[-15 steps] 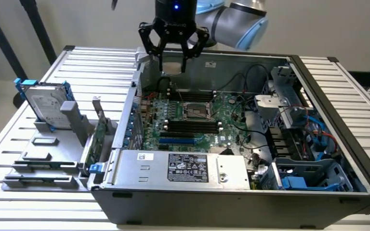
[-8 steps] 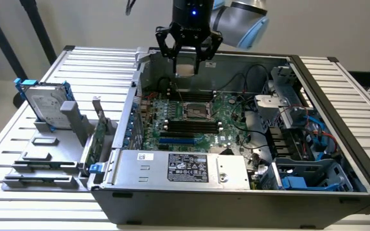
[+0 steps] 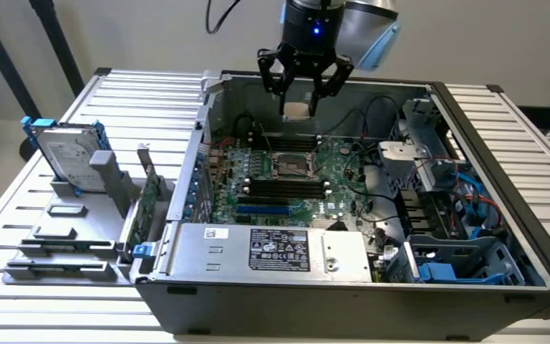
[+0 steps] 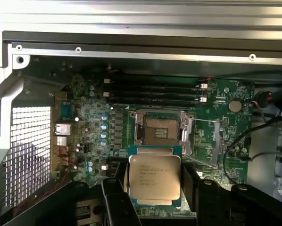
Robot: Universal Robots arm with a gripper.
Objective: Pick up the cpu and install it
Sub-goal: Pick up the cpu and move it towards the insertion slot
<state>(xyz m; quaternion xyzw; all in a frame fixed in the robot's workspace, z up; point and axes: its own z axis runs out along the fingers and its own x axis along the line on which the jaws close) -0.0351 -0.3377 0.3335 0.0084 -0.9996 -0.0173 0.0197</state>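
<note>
The cpu (image 3: 297, 110), a small square chip with a dull silver top, hangs in the air above the open computer case (image 3: 208, 143). My gripper (image 3: 299, 97) is shut on it, one black finger on each side edge. In the wrist view the cpu (image 4: 154, 176) sits between the black fingers (image 4: 113, 193), printed face towards the camera. Beyond it lies the green motherboard (image 4: 89, 122) with its cpu socket (image 4: 161, 130) open and bare, the metal frame around it lifted. In the exterior view the socket (image 3: 292, 165) is below the gripper, towards the camera.
A grey box with a black-and-white label (image 3: 275, 248) spans the case's near side. Black cables (image 3: 375, 154) and blue drive bays (image 3: 452, 261) fill the exterior view's right. A hard drive with blue brackets (image 3: 65, 152) stands in a grey rack at the left. Memory slots (image 4: 153, 89) lie beside the socket.
</note>
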